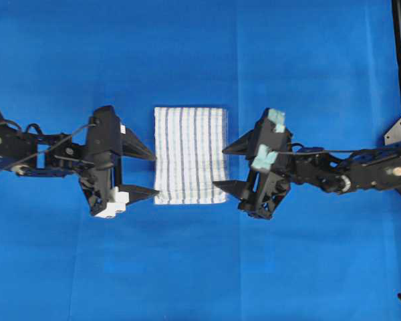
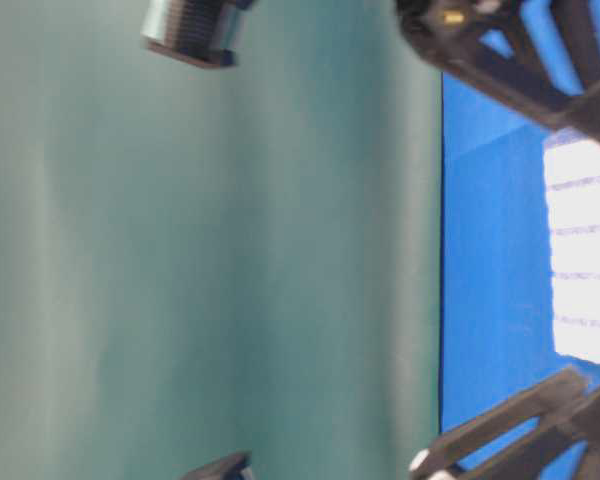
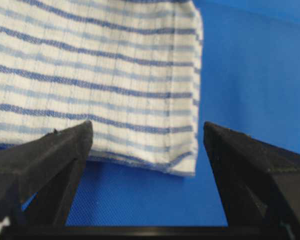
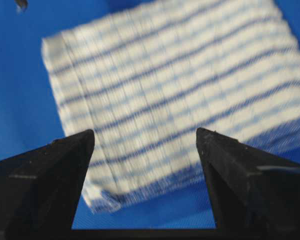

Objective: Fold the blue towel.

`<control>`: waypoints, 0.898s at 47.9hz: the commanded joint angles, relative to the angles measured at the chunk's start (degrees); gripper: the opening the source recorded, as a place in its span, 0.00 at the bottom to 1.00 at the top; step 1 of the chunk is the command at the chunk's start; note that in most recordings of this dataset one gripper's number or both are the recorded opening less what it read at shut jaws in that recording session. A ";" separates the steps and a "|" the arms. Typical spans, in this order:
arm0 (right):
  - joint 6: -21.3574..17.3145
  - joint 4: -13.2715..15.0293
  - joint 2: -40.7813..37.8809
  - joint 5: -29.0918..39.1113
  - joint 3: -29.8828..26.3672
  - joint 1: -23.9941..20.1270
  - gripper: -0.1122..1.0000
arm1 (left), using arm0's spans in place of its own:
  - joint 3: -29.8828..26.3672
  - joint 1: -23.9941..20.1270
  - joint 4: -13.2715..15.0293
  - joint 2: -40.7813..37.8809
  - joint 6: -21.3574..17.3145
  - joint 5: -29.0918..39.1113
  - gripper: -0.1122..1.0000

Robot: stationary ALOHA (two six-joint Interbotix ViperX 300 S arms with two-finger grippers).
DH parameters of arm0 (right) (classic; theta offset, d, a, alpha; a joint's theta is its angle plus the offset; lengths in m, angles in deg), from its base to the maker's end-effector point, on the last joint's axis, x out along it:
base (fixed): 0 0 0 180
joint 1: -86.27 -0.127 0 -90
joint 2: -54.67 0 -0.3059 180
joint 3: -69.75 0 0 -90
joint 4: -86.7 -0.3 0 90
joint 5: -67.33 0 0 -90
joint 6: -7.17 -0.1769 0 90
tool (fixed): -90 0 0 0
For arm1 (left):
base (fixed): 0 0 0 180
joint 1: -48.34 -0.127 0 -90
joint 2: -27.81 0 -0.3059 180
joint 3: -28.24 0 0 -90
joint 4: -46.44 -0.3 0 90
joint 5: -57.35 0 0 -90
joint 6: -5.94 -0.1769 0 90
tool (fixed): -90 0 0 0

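Both pincers stand wide and hold nothing, as we see it: our left gripper point(image 1: 154, 175) sits at the left edge of the blue-striped white towel point(image 1: 190, 155), our right gripper point(image 1: 222, 167) at its right edge. Whether fingertips graze cloth we cannot tell. Beyond, the towel lies folded on the blue table covering point(image 1: 200, 53).

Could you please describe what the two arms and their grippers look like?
Both arms are black, with thin cables along them. Each ends in two black tapering fingers. The left gripper has white blocks on its body; the right gripper has pale teal patches.
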 commanded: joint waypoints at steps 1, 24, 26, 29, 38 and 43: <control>0.70 0.44 4.13 -1.14 0.18 -0.18 0.85 | 0.09 -0.62 -0.18 5.01 -0.09 1.23 0.84; 12.92 0.44 25.75 -3.52 9.49 -0.18 0.85 | 5.27 -1.23 -0.26 23.73 -9.23 5.36 0.84; 13.54 0.44 27.69 -3.52 10.55 -0.18 0.85 | 6.24 -1.14 -0.26 24.96 -9.67 5.36 0.84; 14.85 0.44 30.67 -3.34 12.13 -0.18 0.85 | 7.73 -1.14 -0.26 27.25 -10.37 5.19 0.84; 18.19 0.44 39.90 -3.25 17.58 -0.18 0.85 | 11.78 -1.23 -0.26 33.93 -11.43 5.19 0.83; 18.90 0.44 43.51 -3.16 20.57 -0.18 0.84 | 14.24 -1.23 -0.26 38.14 -12.22 5.19 0.83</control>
